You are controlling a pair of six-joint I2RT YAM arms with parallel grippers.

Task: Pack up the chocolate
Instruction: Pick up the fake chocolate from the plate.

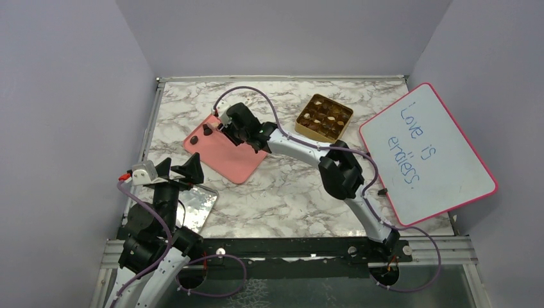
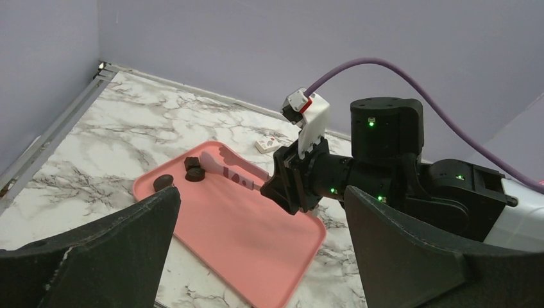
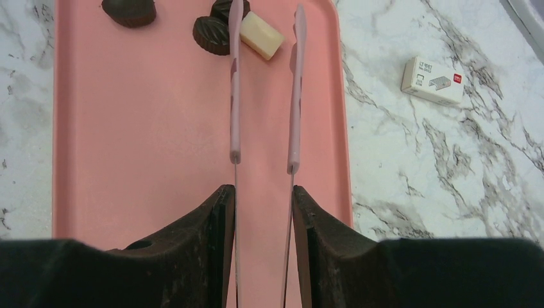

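Note:
Pieces of chocolate lie at the far-left corner of the pink tray (image 1: 234,160): dark ones (image 3: 129,11) (image 3: 210,35) and a cream one (image 3: 261,36). More of them fill the gold box (image 1: 324,118) at the back right. My right gripper (image 3: 260,189) is over the tray, shut on the pink tweezers (image 3: 296,96). The tweezers' two arms stand apart, with the cream piece between their tips. The left gripper (image 1: 178,168) is open and holds nothing, at the near left, short of the tray.
A whiteboard (image 1: 426,154) with handwriting lies at the right edge. A small white box (image 3: 433,80) rests on the marble beside the tray. A shiny metal sheet (image 1: 199,208) lies under the left arm. Purple walls close in three sides.

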